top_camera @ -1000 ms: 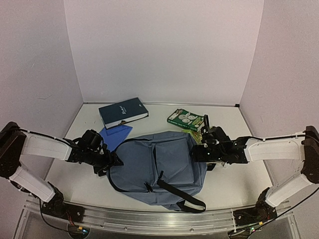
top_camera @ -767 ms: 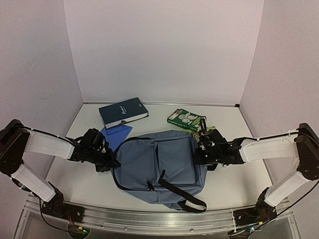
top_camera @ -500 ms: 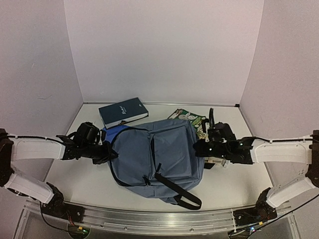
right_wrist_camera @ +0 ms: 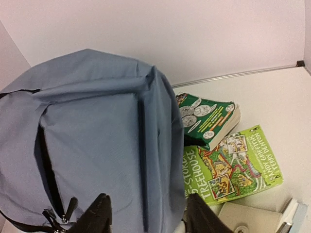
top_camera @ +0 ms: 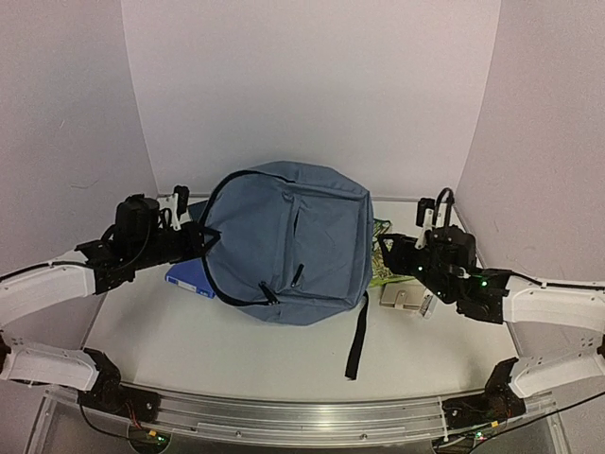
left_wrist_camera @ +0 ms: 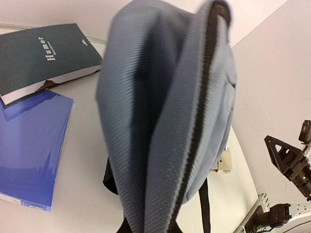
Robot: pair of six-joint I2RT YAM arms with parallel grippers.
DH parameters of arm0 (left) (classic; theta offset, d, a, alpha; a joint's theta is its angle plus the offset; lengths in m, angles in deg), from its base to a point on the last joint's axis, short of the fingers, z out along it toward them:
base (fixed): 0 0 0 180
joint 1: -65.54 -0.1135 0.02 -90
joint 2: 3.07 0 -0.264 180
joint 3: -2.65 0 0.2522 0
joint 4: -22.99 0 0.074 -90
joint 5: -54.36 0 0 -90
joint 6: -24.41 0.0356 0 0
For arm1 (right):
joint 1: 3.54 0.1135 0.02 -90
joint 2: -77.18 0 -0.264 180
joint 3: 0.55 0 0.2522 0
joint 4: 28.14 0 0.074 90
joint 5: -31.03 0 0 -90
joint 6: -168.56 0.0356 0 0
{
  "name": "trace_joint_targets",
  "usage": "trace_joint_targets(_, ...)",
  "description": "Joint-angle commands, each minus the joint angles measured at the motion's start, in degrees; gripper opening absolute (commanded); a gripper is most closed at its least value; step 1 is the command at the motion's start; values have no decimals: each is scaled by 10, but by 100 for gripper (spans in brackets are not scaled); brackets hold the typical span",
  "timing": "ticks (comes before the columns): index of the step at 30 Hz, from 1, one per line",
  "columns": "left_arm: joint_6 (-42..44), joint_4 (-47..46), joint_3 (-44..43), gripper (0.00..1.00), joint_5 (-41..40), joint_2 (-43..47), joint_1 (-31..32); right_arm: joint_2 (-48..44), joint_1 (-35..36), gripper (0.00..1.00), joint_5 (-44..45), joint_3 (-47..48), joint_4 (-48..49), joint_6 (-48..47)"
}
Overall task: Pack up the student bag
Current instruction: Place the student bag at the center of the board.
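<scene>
The student bag (top_camera: pixel 288 241) is held upright over the table (top_camera: pixel 189 345), front pocket facing the top camera, with one black strap (top_camera: pixel 357 336) hanging below it. The left gripper (top_camera: pixel 197 236) is clamped on the bag's left zipper rim. The right gripper (top_camera: pixel 389 255) is open beside the bag's right side, no fabric pinched between its fingers (right_wrist_camera: pixel 100 213). A bright-blue book (top_camera: pixel 187 278) and a dark book (left_wrist_camera: pixel 41 53) lie left of the bag — a green paperback (right_wrist_camera: pixel 209 114) and a Treehouse book (right_wrist_camera: pixel 228 165) lie to its right.

Light was soft, even and fairly bright, with only faint shadows on the bench (top_camera: pixel 189 331). Up close in the left wrist view the student bag (left_wrist_camera: pixel 165 121) looked smeary and soft.
</scene>
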Motion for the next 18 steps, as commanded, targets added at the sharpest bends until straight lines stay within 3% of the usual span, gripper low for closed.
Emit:
trace_joint_targets(1, -19, 50, -80, 0, 30, -72, -3, 46, 1, 60, -90, 55, -19, -26)
trace_joint_targets(4, -28, 91, -105, 0, -4, -107, -3, 83, 1, 65, -182, 84, -33, -37)
trace_joint_targets(8, -23, 94, -113, 0, -10, -126, -3, 132, 9, 66, -239, 109, -38, -9)
trace_joint_targets(18, -4, 68, -85, 0, -7, -115, -3, 319, 62, 66, -269, 223, -32, 14)
